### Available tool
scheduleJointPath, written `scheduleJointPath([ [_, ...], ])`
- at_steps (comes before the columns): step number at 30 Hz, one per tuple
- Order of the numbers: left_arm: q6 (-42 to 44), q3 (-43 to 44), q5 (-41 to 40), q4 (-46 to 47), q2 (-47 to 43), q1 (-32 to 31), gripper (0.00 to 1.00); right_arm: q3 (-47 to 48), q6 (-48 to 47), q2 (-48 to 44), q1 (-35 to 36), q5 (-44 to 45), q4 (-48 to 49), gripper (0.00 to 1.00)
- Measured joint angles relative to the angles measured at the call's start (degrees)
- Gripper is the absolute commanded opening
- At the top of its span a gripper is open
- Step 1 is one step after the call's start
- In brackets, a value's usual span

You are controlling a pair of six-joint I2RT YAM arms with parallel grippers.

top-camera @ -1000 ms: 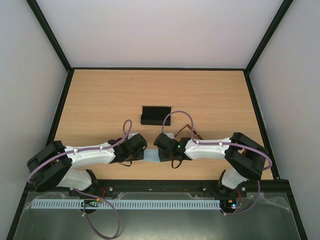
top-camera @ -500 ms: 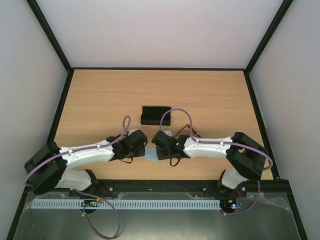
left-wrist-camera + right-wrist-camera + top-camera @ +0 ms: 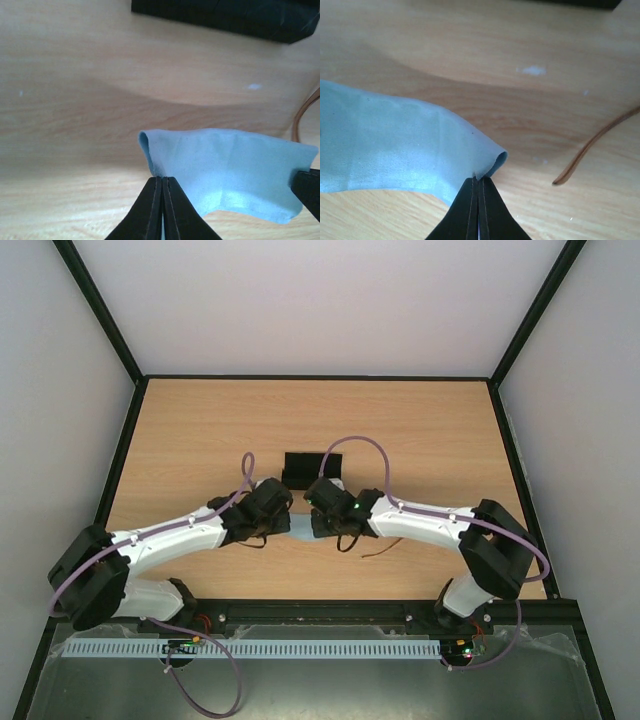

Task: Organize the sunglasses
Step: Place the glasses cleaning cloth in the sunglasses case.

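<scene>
Left gripper (image 3: 161, 178), right gripper (image 3: 478, 178) both clamped on cloth (image 3: 225, 170) edges. I see sunglasses (image 3: 562, 176) temple just right of right gripper; that one nearer.

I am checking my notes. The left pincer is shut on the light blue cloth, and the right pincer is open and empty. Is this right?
Not quite. The right pincer is also shut on the light blue cloth, as the right wrist view shows. The left pincer is shut on it, as you wrote.
</scene>
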Motion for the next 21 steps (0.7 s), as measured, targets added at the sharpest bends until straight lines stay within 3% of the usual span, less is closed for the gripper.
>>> scheduleJointPath([
  [7, 3.9, 7.5, 0.5, -0.3, 3.3, 4.6, 0.02, 7.1, -3.8, 1.2, -5.6, -0.5, -2.2, 0.01],
  [21, 10.9, 21.4, 3.3, 0.5, 16.6, 13.5, 0.02, 23.5, -11.9, 12.2, -18.3, -5.4, -5.4, 0.01],
])
